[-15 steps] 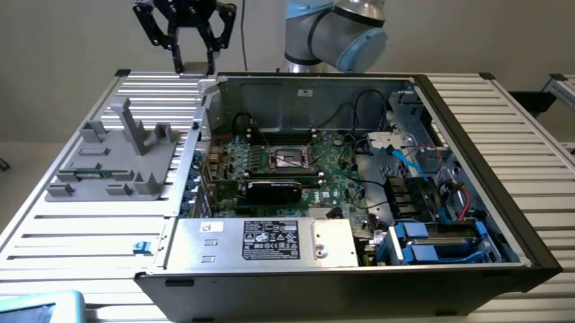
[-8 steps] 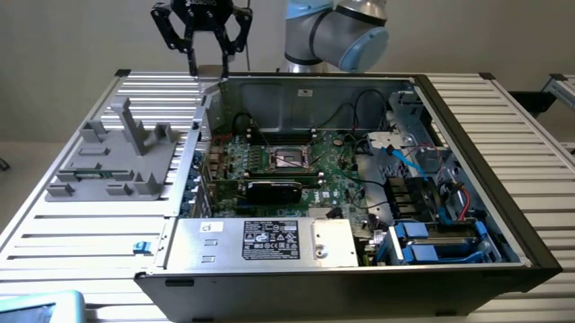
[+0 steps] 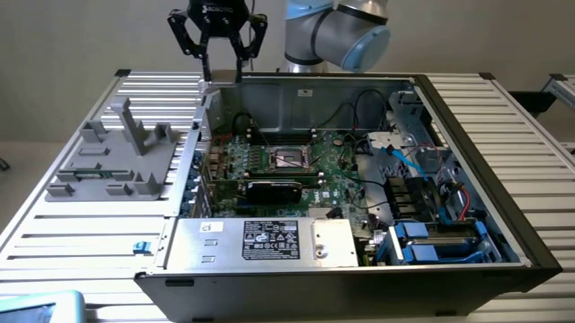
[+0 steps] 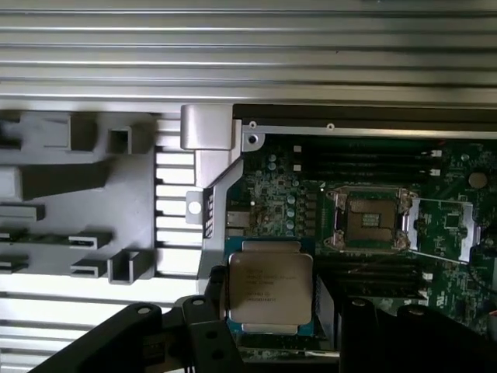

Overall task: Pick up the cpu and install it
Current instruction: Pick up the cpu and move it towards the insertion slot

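Gripper (image 3: 223,75) is seen in the upper left of the exterior view, hung from the robot arm (image 3: 346,27) over the far corner of the computer case (image 3: 467,134) on the exterior view's left. The jaws are clamped on the cpu (image 4: 268,286). In the wrist view its silver top faces the camera and it is pinched at two opposite edges by the dark fingers (image 4: 216,299).

The cpu is held in the air, clear of the board, and well apart from the socket (image 3: 289,159). The socket is seen near the middle of the exterior view on the green motherboard (image 3: 337,176), its contact field uncovered.

The grey fixture (image 3: 117,158) with upright posts is noted on the slatted table (image 3: 81,235), at centre left of the exterior view, just beside the case. The power supply (image 3: 260,239) lies at lower centre.
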Controlling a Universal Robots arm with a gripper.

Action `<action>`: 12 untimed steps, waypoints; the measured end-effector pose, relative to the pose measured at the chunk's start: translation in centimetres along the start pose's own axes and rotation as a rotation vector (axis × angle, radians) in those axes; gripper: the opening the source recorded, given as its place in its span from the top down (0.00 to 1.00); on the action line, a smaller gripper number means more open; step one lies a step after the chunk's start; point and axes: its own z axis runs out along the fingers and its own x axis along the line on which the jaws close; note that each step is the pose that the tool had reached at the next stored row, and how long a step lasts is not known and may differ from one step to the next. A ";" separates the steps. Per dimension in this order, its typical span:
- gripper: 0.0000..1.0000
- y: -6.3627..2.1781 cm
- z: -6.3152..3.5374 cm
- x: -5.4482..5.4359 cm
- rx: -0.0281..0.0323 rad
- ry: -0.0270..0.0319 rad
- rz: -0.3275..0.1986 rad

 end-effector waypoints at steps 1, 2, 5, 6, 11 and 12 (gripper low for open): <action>0.45 -0.04 0.15 -0.3 -0.0004 0.0000 0.000; 0.45 -0.07 0.31 -0.5 -0.0008 -0.0001 0.000; 0.45 -0.18 0.81 -1.2 -0.0015 0.0000 0.000; 0.45 -0.22 0.98 -1.5 -0.0017 0.0000 0.000; 0.45 -0.30 1.82 -2.9 -0.0017 0.0000 0.000; 0.45 -0.31 2.00 -3.2 -0.0018 -0.0001 0.000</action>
